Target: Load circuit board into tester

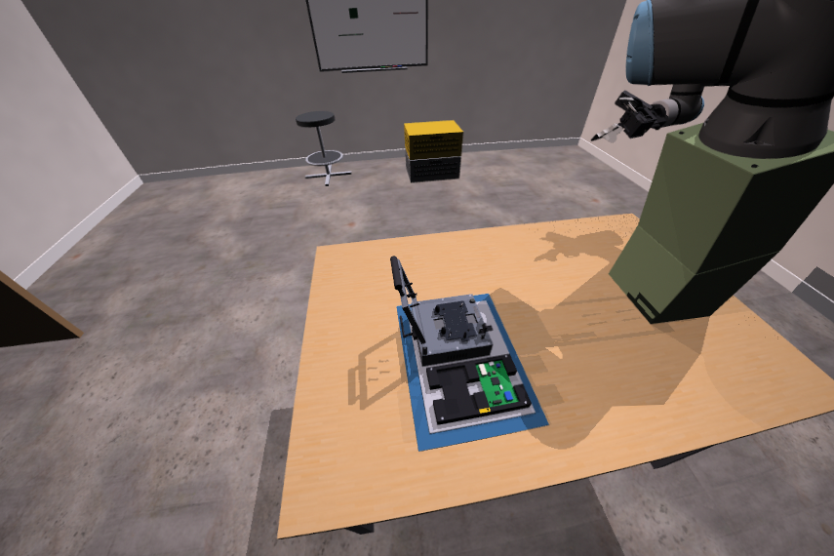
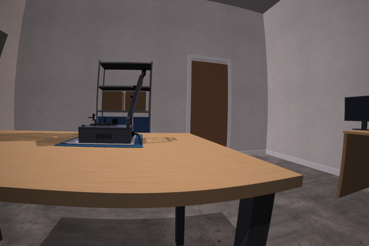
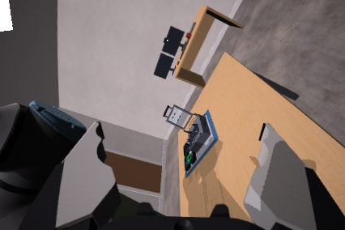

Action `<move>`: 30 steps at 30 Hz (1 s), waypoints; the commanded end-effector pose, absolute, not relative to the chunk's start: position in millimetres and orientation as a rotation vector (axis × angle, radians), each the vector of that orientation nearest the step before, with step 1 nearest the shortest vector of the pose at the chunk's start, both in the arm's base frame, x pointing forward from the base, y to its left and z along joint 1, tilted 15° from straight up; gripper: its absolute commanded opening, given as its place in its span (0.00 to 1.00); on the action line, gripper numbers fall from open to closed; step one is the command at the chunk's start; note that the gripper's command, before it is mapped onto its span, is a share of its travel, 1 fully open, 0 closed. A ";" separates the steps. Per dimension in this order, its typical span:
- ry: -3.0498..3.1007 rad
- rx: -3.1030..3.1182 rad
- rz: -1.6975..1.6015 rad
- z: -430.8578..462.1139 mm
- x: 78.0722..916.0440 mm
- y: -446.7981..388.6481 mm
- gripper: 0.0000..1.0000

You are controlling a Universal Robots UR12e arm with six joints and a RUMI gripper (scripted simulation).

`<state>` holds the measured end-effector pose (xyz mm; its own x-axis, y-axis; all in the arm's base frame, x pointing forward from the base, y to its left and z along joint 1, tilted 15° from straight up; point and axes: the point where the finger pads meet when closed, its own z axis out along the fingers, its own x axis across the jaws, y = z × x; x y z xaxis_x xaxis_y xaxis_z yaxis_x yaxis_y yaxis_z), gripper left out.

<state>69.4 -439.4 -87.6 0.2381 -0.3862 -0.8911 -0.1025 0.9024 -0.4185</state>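
Observation:
The green circuit board (image 1: 495, 385) (image 3: 188, 159) lies component side up in the right part of the black tray (image 1: 455, 391). Its white connector (image 1: 482, 370) is at the end nearer the tester. The tester (image 1: 456, 351) (image 2: 105, 135) (image 3: 204, 133) stands behind the tray in the top view, with a dark nest plate (image 1: 456, 320) on top and no green board in it. Its lid (image 1: 404, 292) (image 2: 136, 97) (image 3: 179, 117) stands open, tilted up. The tester's pins are too small to tell. My gripper (image 1: 593, 139) (image 3: 180, 124) is open and empty, high up beside the arm's base, far from the board.
A blue mat (image 1: 483, 433) (image 2: 139, 145) with a light plate lies under tester and tray on the wooden table (image 1: 352, 471) (image 2: 161, 171). The green arm pedestal (image 1: 683, 216) stands at the table's right in the top view. The raised lid sticks up at the tester's left there.

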 end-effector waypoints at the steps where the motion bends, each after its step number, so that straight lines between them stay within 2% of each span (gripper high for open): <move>1: 1.328 -0.436 -0.203 -87.4 69.1 -439.6 1.00; 30: 1.332 -0.455 -0.189 -87.6 75.5 -437.2 1.00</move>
